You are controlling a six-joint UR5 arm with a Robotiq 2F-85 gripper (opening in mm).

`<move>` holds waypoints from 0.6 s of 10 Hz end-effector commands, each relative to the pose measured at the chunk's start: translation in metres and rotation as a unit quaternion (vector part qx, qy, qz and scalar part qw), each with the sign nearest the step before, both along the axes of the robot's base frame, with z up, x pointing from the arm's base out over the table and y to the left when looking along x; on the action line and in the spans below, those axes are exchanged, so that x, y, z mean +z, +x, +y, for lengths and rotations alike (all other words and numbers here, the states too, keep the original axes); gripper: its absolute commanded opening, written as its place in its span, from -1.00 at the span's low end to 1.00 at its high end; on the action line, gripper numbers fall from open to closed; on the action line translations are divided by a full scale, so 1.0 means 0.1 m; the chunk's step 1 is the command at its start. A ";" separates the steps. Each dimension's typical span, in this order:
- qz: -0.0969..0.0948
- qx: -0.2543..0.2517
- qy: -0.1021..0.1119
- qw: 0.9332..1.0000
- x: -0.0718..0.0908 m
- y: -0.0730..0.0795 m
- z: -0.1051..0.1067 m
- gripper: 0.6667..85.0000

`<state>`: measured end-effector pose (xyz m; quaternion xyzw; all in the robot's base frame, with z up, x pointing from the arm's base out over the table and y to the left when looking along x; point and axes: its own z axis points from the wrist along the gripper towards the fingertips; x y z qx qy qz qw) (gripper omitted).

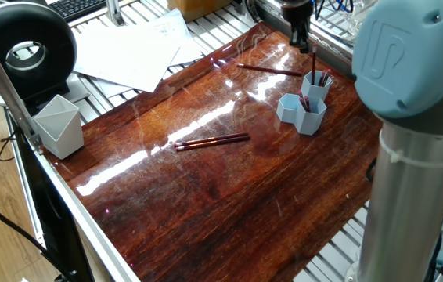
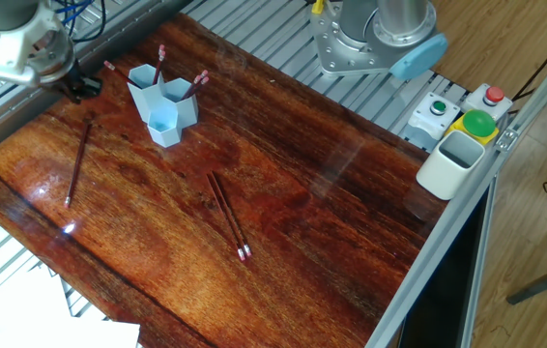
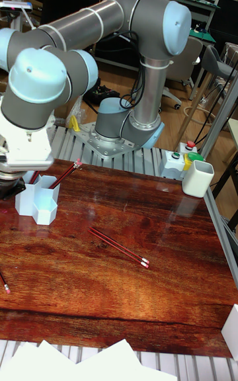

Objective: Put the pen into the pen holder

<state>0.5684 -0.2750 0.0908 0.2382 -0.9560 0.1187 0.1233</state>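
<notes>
Pen (image 2: 77, 162) lies flat on wooden surface (image 2: 331, 232), at 8 o'clock from pen holder (image 2: 163, 104), apart from it. Holder carries several pens upright. Pincer (image 2: 78, 85) hangs above surface at holder's 9 o'clock, holding nothing; finger spread cannot be told. Two pens (image 2: 229, 216) lie paired mid-surface.

The claw (image 2: 78, 85) is hanging at the far left corner of the bench (image 2: 351, 232), just beside the light blue pen holder (image 2: 162, 104), which is already carrying a few pens; whether its fingers are apart is not clear here. One pen (image 2: 77, 162) is lying alone on the wood below the claw, and a pair of pens (image 2: 228, 215) is lying side by side near the middle. A white cup (image 2: 452, 162) is standing at the right edge next to the button box (image 2: 467, 111).
</notes>
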 end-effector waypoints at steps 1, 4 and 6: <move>0.009 0.007 0.035 0.999 -0.08 0.14 0.07 -0.92; 0.030 0.035 0.057 0.997 -0.35 0.38 0.05 -0.52; 0.024 0.032 0.059 0.997 -0.48 0.40 0.12 -0.51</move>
